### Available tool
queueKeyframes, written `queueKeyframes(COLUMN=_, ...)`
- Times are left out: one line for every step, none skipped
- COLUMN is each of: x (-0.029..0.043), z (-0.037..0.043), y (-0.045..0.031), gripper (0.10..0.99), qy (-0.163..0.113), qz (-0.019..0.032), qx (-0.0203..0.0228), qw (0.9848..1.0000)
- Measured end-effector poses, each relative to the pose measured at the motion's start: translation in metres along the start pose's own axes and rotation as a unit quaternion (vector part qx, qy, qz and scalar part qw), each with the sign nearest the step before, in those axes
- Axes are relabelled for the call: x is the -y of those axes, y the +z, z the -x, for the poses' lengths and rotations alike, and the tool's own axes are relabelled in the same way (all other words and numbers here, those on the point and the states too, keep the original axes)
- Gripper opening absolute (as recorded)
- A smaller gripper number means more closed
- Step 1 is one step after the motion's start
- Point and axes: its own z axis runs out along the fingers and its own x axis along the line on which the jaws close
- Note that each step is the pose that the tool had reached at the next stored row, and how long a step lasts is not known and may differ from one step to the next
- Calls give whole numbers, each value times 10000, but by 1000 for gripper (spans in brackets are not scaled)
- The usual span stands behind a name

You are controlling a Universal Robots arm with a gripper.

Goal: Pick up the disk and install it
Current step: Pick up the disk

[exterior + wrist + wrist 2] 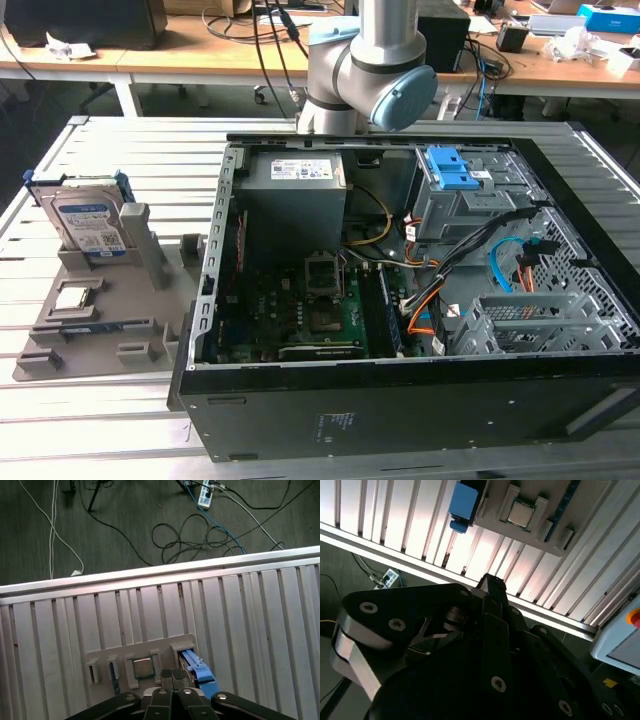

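Note:
The disk (88,220) stands on edge in a slot of the grey parts holder (60,330) at the exterior view's left, its white-and-blue label facing out and its blue carrier frame around it. In both wrist views the holder lies far below me, and the disk's blue frame (197,671) (462,502) shows there from above. My gripper (172,675) (492,584) hangs high over the slatted table with its black fingers pressed together and nothing between them. It is well apart from the disk.
An open black computer case (400,400) lies on the slatted metal table (120,150), holding a grey power supply (295,185), a motherboard and a grey cage with a blue latch (450,175). The holder also carries a processor chip (142,667). Cables lie on the floor (190,540).

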Motion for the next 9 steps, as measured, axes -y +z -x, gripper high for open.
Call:
queueKeyframes(x=0, z=0, y=0, gripper=106, qy=-63, qz=2, qx=-3, qw=10000)
queueKeyframes(x=0, z=0, y=0, gripper=106, qy=-163, qz=4, qx=-7, qw=9999)
queueKeyframes(x=0, z=0, y=0, gripper=106, qy=-222, qz=5, qx=-10, qw=9998)
queueKeyframes(x=0, z=0, y=0, gripper=106, qy=-274, qz=7, qx=-12, qw=9996)
queueKeyframes(x=0, z=0, y=0, gripper=106, qy=-339, qz=8, qx=-15, qw=9994)
queueKeyframes(x=0, z=0, y=0, gripper=106, qy=-394, qz=10, qx=-18, qw=9992)
queueKeyframes(x=0, z=0, y=0, gripper=106, qy=-460, qz=11, qx=-21, qw=9989)
queueKeyframes(x=0, z=0, y=0, gripper=106, qy=-508, qz=12, qx=-23, qw=9987)
queueKeyframes(x=0, z=0, y=0, gripper=106, qy=-577, qz=14, qx=-26, qw=9983)
